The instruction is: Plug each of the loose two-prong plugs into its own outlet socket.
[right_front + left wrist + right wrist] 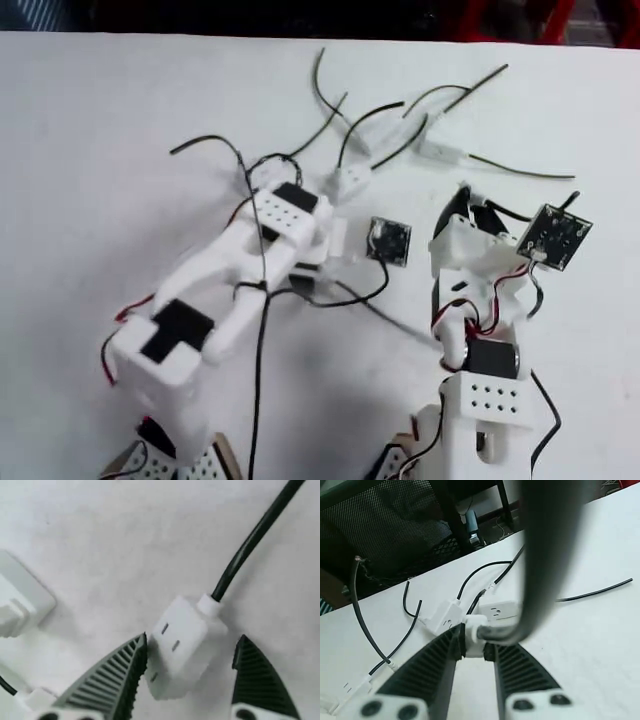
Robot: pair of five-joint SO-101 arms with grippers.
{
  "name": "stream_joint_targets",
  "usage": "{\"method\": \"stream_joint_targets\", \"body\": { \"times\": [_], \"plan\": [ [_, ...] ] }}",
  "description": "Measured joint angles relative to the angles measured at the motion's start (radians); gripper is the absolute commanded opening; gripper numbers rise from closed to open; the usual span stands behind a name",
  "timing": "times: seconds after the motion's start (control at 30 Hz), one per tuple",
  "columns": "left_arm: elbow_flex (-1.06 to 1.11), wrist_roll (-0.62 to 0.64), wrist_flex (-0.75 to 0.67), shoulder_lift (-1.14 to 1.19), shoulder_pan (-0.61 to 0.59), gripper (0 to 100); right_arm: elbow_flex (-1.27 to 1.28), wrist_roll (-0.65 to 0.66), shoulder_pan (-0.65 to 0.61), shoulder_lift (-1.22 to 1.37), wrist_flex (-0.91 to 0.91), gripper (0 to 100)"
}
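Left wrist view: left gripper (192,641) is wide open, with a ribbed black finger on each side of a white outlet socket (182,647). It is not clamped on it; one finger is just beside the block and the other stands off it. The socket lies flat on the white surface (100,540) with its two slots facing up, and a black cord (250,545) leaves its far end. Another white block (20,600) sits off to the side, near the frame edge; can't tell what type it is.

Right wrist view: right gripper (475,647) is closed tight on a white plug (476,630), held above the surface. Its thick black lead (545,555) arcs up close past the lens. Prongs are not visible. Beyond it a second outlet socket (497,611) lies on the surface, slots toward the camera, with a white connector (442,617) just beside it, both on thin black wires.

High view: left arm (230,270) reaches toward the middle of the surface and right arm (480,290) stands on the other side. Loose white pieces with black wires (352,180) are scattered past both arms.
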Motion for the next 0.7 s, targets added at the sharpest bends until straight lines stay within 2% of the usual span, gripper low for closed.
{"method": "stream_joint_targets", "body": {
  "times": [0.1, 0.23, 0.4, 0.7],
  "plan": [
    [-0.040, 0.081, 0.023, 0.014, 0.000, 17, 0.000, 0.000, 0.000, 0.000, 0.000, 1.7],
    [-0.057, 0.121, 0.041, 0.015, 0.000, 13, 0.000, 0.000, 0.000, 0.000, 0.000, 1.7],
    [-0.057, 0.192, 0.043, 0.015, 0.000, 2, 0.000, 0.000, 0.000, 0.000, 0.000, 1.7],
    [-0.057, 0.500, 0.043, 0.015, -0.092, 2, 0.000, 0.000, 0.000, 0.000, 0.000, 1.7]
  ]
}}
